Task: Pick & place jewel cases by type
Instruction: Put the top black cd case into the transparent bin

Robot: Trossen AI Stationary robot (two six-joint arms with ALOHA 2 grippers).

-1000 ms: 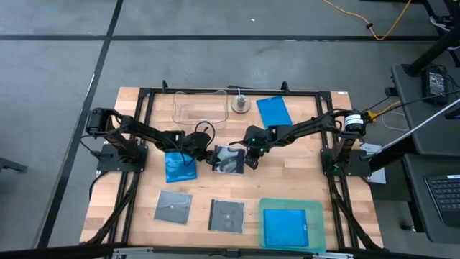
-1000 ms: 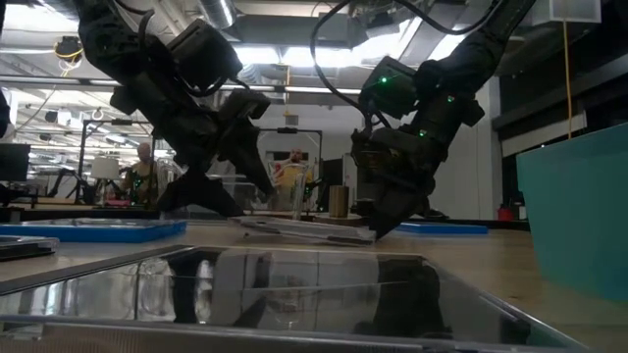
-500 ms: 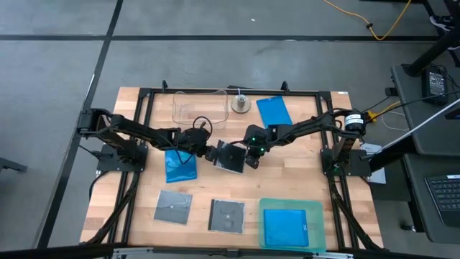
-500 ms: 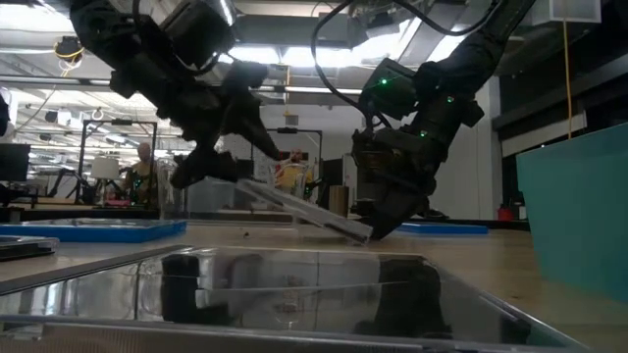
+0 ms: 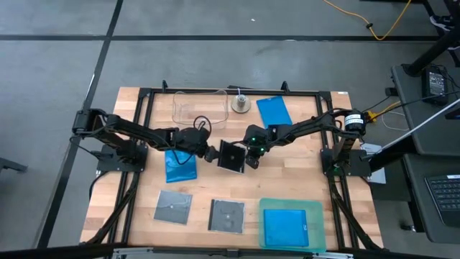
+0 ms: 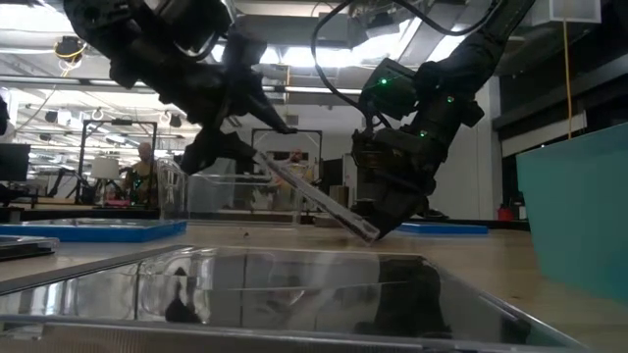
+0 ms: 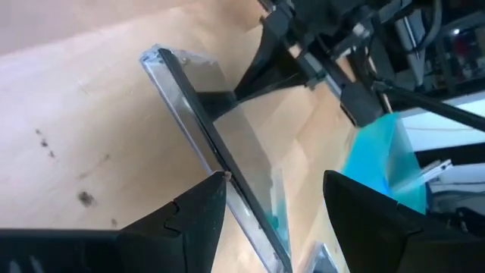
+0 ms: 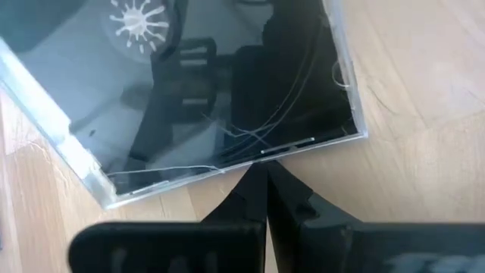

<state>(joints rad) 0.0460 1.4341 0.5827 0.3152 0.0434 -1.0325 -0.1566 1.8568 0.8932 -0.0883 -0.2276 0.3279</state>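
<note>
A grey-black jewel case (image 5: 231, 156) stands steeply tilted at the table's middle, between my two grippers. Its right edge is on the wood and its left edge is raised. My left gripper (image 5: 213, 154) is open at the raised edge, which reaches in between its two fingers (image 6: 250, 137). My right gripper (image 5: 250, 160) is shut at the lower edge. Two more grey-black cases (image 5: 173, 207) (image 5: 227, 216) lie flat near the front edge. One blue case (image 5: 180, 167) lies under my left arm and another blue case (image 5: 273, 111) lies at the far side. My left gripper touches the case's raised left edge (image 7: 224, 179) with the tip of one finger (image 7: 198, 216); the other finger (image 7: 364, 220) stands apart from it. The fingers come from the table's left, slanting down. The case leans up at a steep tilt, not pinched. My right gripper sets its shut fingertips (image 8: 259, 182) against the case's lower right edge (image 8: 261, 155), about midway along it. It comes from the right, slanting down. That edge rests on the table while the rest of the case rises toward the left.
A teal tray (image 5: 316, 216) at the front right holds a third blue case (image 5: 284, 226). A clear tub (image 5: 200, 106) and a small metal object (image 5: 240, 104) stand at the far side. Black frame rails run along the table's edges.
My left gripper has risen and carried the case's left edge up with it. The case, nearly flat a second ago, now stands steeply tilted. Its right edge has stayed on the table against my still right gripper.
</note>
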